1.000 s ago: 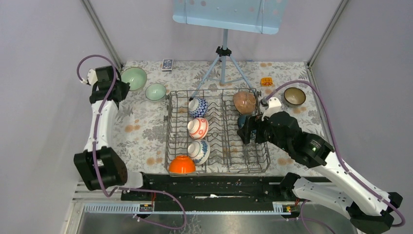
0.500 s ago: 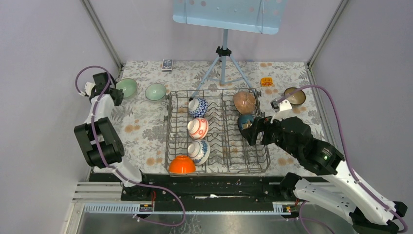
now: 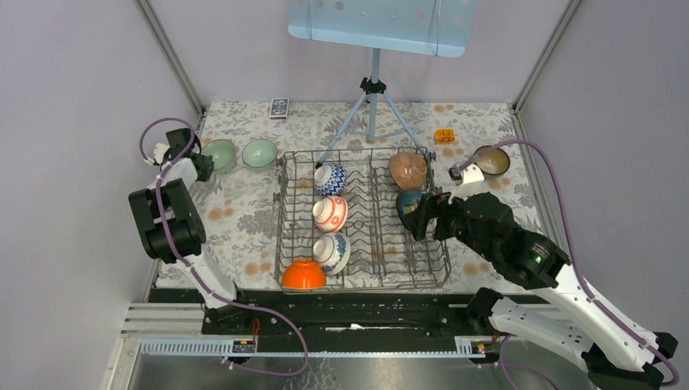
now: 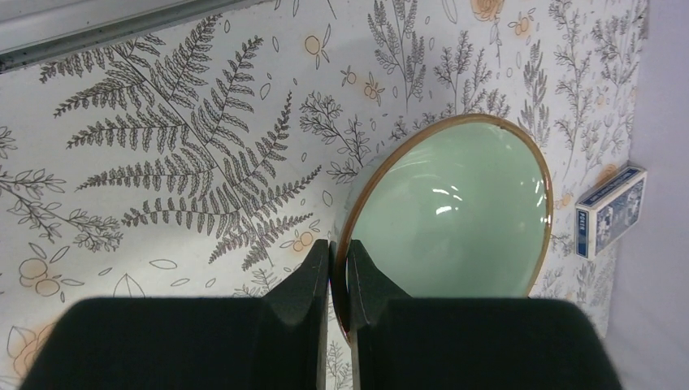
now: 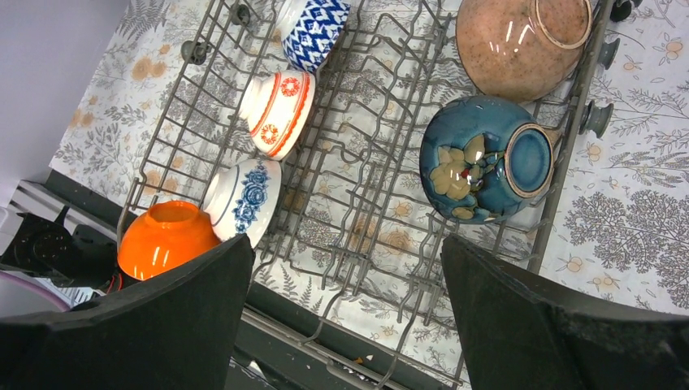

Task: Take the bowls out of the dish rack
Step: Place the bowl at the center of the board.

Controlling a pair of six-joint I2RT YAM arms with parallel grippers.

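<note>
From above, we see the grey wire dish rack (image 3: 382,244) mid-table, holding six round ceramic bowls (image 3: 330,214). In the left wrist view, the left gripper (image 4: 337,262) pinches the brown-edged rim of a glossy pale green bowl (image 4: 455,207) over the fern-printed cloth (image 4: 162,162). In the right wrist view, the right gripper (image 5: 345,248) gapes wide near a dark blue flower-painted bowl (image 5: 475,158) tipped among the rack's tines.

bright, even light from above; shadows faint. small white glints on the green bowl (image 4: 455,211) and pinkish bowl (image 5: 520,41). in both wrist views the jaws are dark and blurred, the rest sharp.
</note>
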